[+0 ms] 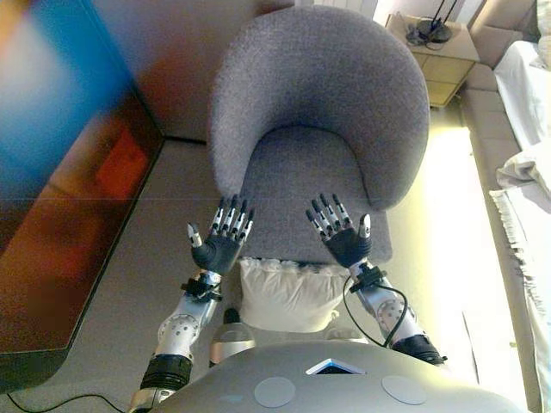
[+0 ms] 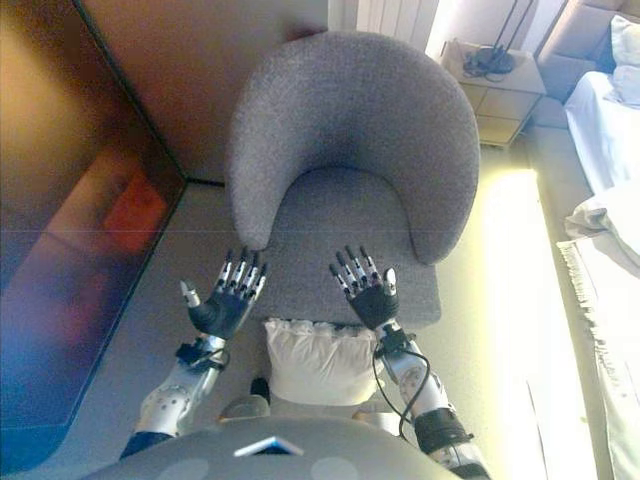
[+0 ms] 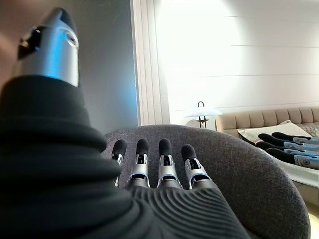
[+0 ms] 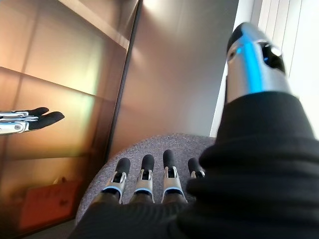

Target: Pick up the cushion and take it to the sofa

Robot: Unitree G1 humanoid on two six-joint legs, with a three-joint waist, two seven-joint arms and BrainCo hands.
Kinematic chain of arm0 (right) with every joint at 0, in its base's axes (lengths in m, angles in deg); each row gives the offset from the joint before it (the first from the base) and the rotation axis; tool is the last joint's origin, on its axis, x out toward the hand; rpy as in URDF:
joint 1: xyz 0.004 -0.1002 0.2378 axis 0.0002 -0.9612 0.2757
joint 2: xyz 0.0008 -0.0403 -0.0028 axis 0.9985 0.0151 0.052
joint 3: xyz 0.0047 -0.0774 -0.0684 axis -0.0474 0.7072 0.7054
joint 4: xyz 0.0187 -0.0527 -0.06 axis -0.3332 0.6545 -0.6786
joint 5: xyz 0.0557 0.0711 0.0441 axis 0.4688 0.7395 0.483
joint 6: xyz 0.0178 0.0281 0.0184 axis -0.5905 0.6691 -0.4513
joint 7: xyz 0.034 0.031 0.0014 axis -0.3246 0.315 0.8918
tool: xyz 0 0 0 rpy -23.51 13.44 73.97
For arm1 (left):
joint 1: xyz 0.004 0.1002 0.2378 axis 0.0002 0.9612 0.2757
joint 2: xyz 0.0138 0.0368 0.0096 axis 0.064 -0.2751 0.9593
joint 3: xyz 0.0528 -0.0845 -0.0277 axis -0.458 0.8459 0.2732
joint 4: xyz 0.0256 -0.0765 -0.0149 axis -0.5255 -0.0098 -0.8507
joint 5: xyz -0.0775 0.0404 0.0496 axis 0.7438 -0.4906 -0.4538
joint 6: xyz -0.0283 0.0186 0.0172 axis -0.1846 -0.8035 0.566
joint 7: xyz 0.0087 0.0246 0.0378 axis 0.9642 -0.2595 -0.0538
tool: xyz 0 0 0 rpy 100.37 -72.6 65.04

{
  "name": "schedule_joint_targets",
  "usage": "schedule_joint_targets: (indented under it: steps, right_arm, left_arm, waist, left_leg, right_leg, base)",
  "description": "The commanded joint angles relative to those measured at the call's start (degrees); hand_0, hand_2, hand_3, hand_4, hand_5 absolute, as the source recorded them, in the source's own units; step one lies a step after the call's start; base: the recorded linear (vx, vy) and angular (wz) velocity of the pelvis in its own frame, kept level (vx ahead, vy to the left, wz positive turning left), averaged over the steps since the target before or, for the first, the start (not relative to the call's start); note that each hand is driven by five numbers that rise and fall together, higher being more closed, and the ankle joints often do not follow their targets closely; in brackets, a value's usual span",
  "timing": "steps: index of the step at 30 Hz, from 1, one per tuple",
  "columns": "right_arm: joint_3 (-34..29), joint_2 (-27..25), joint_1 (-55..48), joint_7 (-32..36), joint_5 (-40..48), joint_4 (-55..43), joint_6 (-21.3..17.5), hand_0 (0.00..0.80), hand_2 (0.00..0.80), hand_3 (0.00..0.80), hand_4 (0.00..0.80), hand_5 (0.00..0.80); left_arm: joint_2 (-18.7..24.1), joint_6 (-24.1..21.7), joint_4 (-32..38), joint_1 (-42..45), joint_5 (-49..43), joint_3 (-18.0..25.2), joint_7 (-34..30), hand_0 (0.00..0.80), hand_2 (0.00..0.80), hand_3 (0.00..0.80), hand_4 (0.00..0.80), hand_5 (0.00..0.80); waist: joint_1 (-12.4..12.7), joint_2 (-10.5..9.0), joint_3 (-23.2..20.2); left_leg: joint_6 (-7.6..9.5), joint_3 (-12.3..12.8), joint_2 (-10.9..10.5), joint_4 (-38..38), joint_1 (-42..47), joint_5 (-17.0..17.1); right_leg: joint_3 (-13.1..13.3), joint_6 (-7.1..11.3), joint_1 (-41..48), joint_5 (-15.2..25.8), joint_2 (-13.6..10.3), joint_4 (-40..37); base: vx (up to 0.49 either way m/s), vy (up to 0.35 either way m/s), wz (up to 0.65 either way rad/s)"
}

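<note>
A white frilled cushion lies at the front edge of the grey armchair's seat, close below my two hands; it also shows in the right eye view. My left hand is open, palm up, fingers straight, above the seat's front left corner. My right hand is open too, above the seat's front right. Both hands are empty and hover above the cushion's far edge. In the left wrist view my left hand points at the chair's curved back. The right wrist view shows my right hand the same way.
A dark glossy cabinet stands along the left. A small bedside table with a lamp base is at the back right. A bed or sofa with white bedding runs along the right edge. Pale floor lies between it and the chair.
</note>
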Motion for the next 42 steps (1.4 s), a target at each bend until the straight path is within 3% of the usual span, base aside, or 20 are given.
schedule_joint_targets:
  steps: [1, 3, 4, 6, 11, 17, 21, 28, 33, 37, 38, 42]
  right_arm:
    - [-1.7, 0.5, 1.8, -1.7, -2.7, -4.4, -2.4, 0.0, 0.0, 0.0, 0.0, 0.0]
    - [-1.0, -1.0, 1.9, -6.8, -12.3, -4.5, -8.1, 0.0, 0.0, 0.0, 0.0, 0.0]
    - [-0.3, -3.1, 2.2, -11.9, -21.9, -4.8, -13.1, 0.0, 0.0, 0.0, 0.0, 0.0]
    - [0.3, -6.5, 2.8, -17.4, -32.1, -4.5, -17.4, 0.0, 0.0, 0.0, 0.0, 0.0]
    - [0.6, -9.2, 3.5, -17.6, -34.5, -3.7, -18.4, 0.0, 0.0, 0.0, 0.0, 0.0]
    - [1.9, -12.6, 10.6, -30.7, -49.7, 1.5, -22.9, 0.0, 0.0, 0.0, 0.0, 0.0]
    - [3.3, -14.8, 17.5, -36.7, -49.5, 5.1, -23.7, 0.0, 0.0, 0.0, 0.0, 0.0]
    - [5.0, -16.0, 29.1, -45.4, -49.4, 11.8, -21.4, 0.0, 0.0, 0.0, 0.0, 0.0]
    - [4.5, -16.8, 36.4, -49.3, -47.8, 16.6, -21.9, 0.0, 0.0, 0.0, 0.0, 0.0]
    - [4.3, -17.4, 40.7, -51.1, -46.4, 17.3, -21.5, 0.0, 0.0, 0.0, 0.0, 0.0]
    - [4.2, -17.5, 41.4, -51.3, -46.0, 17.5, -21.4, 0.0, 0.0, 0.0, 0.0, 0.0]
    - [3.5, -18.3, 43.5, -51.1, -43.4, 18.7, -21.4, 0.0, 0.0, 0.0, 0.0, 0.0]
  left_arm:
    - [1.8, -8.3, 1.6, -2.1, -10.0, 0.5, 5.0, 0.0, 0.0, 0.0, 0.0, 0.0]
    - [4.3, -16.9, 2.2, -1.9, -22.1, 0.3, 15.2, 0.0, 0.0, 0.0, 0.0, 0.0]
    - [6.4, -20.9, 2.6, -2.1, -29.8, 0.4, 20.4, 0.0, 0.0, 0.0, 0.0, 0.0]
    - [8.9, -21.0, 3.8, -3.1, -35.7, 1.6, 24.4, 0.0, 0.0, 0.0, 0.0, 0.0]
    - [10.3, -21.3, 1.9, -4.3, -39.0, 1.6, 26.3, 0.0, 0.0, 0.0, 0.0, 0.0]
    - [11.8, -24.5, -1.2, -10.6, -40.8, -2.5, 33.9, 0.0, 0.0, 0.0, 0.0, 0.0]
    - [13.4, -26.8, -2.7, -16.9, -42.4, -6.3, 38.0, 0.0, 0.0, 0.0, 0.0, 0.0]
    - [13.0, -27.1, -11.3, -29.4, -45.2, -11.2, 44.2, 0.0, 0.0, 0.0, 0.0, 0.0]
    - [11.2, -28.8, -16.6, -38.0, -45.7, -12.5, 47.7, 0.0, 0.0, 0.0, 0.0, 0.0]
    - [11.0, -28.8, -16.6, -41.9, -46.5, -13.0, 49.4, 0.0, 0.0, 0.0, 0.0, 0.0]
    - [11.0, -28.6, -16.6, -42.6, -46.7, -13.0, 49.7, 0.0, 0.0, 0.0, 0.0, 0.0]
    - [11.2, -28.1, -17.0, -44.4, -46.1, -13.4, 49.0, 0.0, 0.0, 0.0, 0.0, 0.0]
  waist:
    - [1.0, 0.98, 0.6]
    - [1.0, 0.79, 1.2]
    - [1.1, 0.62, 1.7]
    - [1.2, 0.59, 3.0]
    - [0.9, 0.48, 4.7]
    - [0.9, 1.19, 11.0]
    - [1.3, 1.6, 17.1]
    - [0.9, 2.45, 23.4]
    - [-0.1, 4.39, 26.3]
    - [-0.5, 5.25, 28.0]
    - [-0.5, 5.38, 28.3]
    - [-0.7, 5.72, 28.6]
  left_leg:
    - [0.69, 1.2, 3.6, 6.0, -0.2, -4.0]
    - [0.56, 0.4, 3.8, 9.7, -1.2, -5.2]
    - [0.47, -0.4, 3.8, 11.9, -2.1, -5.7]
    - [0.32, -1.7, 3.8, 13.7, -3.7, -5.7]
    - [0.04, -1.3, 4.2, 13.2, -4.1, -5.5]
    - [-0.72, -0.5, 5.3, 17.3, -12.6, -5.5]
    - [-0.92, -3.4, 4.8, 24.4, -23.5, -6.1]
    - [-0.11, -5.3, 5.6, 36.5, -39.0, -8.9]
    - [0.66, -7.6, 6.9, 47.1, -49.9, -12.5]
    - [1.52, -8.8, 6.8, 57.1, -59.0, -16.0]
    - [1.22, -9.2, 7.0, 60.5, -60.4, -19.0]
    - [2.07, -9.6, 6.8, 68.9, -67.7, -22.1]
  right_leg:
    - [-1.0, 0.23, -4.7, 7.3, -2.5, -0.2]
    - [0.2, -0.21, -5.2, 6.8, -2.4, 1.2]
    - [1.1, -0.49, -5.7, 6.6, -2.4, 2.4]
    - [2.1, -0.81, -6.6, 6.3, -2.4, 4.1]
    - [1.8, -0.18, -7.6, 6.4, -3.3, 4.4]
    - [0.8, 0.8, -15.7, 7.3, -6.2, 8.5]
    - [3.0, 0.09, -25.9, 6.6, -6.9, 15.9]
    - [5.9, -1.2, -41.8, 2.3, -6.8, 30.9]
    - [9.4, -2.53, -53.7, -1.8, -7.1, 43.5]
    - [11.0, -3.57, -63.2, -4.6, -7.4, 53.8]
    - [11.5, -3.31, -64.8, -7.3, -7.4, 57.1]
    - [12.8, -4.07, -72.3, -9.6, -7.4, 64.6]
  base:
    - [0.044, 0.002, -0.02]
    - [0.044, -0.007, -0.04]
    - [0.016, -0.005, -0.06]
    - [-0.017, 0.015, -0.09]
    - [-0.014, 0.01, -0.03]
    - [-0.233, 0.009, -0.02]
    - [-0.326, -0.008, 0.0]
    - [-0.203, 0.0, 0.08]
    - [-0.146, -0.014, 0.17]
    - [-0.06, -0.039, 0.14]
    - [0.01, -0.039, 0.09]
    - [-0.005, -0.028, 0.07]
